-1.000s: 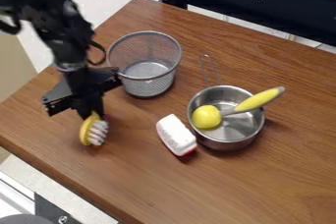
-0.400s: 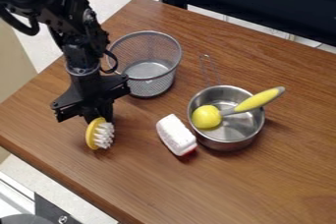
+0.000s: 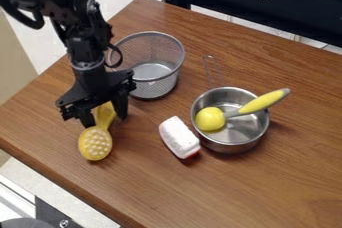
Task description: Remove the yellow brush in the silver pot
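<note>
My gripper [image 3: 105, 116] hangs low over the left part of the table, its two fingers spread on either side of the yellow brush's handle. The yellow brush [image 3: 95, 143] lies on the wood with its pale bristles facing up and its head toward the front edge. To the right stands the silver pot [image 3: 230, 147]. A yellow-and-grey handle [image 3: 264, 101] leans over the pot's right rim, and a round yellow end [image 3: 210, 119] rests inside.
A wire mesh basket [image 3: 152, 88] stands just behind and right of the gripper. Between the gripper and the pot lies a white-bristled brush [image 3: 179, 137] with a red underside. The wooden table [image 3: 147, 192] has its front edge at lower left.
The gripper has opened around the handle and shifted slightly right. The yellow brush, earlier tilted on its side beneath the gripper, has turned so its bristles face up.
</note>
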Available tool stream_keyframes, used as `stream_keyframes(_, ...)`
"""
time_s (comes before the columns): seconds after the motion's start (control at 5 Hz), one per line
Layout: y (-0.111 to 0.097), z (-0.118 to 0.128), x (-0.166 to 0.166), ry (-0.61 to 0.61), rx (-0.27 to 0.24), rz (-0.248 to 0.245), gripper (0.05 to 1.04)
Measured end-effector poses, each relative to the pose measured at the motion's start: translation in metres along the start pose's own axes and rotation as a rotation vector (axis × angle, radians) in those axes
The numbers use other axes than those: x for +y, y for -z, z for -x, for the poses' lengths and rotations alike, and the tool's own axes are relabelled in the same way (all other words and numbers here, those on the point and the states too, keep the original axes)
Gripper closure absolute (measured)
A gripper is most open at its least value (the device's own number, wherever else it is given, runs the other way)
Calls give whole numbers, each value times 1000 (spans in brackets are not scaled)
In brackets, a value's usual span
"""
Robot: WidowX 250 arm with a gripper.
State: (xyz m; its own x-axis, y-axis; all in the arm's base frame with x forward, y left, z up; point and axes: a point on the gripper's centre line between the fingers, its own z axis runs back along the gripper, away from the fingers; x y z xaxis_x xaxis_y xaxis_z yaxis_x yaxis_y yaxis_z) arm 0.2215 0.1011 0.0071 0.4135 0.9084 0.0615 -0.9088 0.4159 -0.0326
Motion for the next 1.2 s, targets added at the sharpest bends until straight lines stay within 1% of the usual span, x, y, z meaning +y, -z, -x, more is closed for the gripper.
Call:
stream_keyframes(0.2,-7,-1,-2,-22,2,9,81)
stream_keyframes(0.4,-10,-2,-5,-46,4,11,85)
stream_keyframes(0.6,-16,-3,-8,-57,-7,26,85)
stream_keyframes(0.8,-24,0,-7,-60,6,8,85)
stream_keyframes(1.0,-50,0,-12,-40,21,38,85)
stream_keyframes(1.2,-81,0,-19,-24,57,49,85)
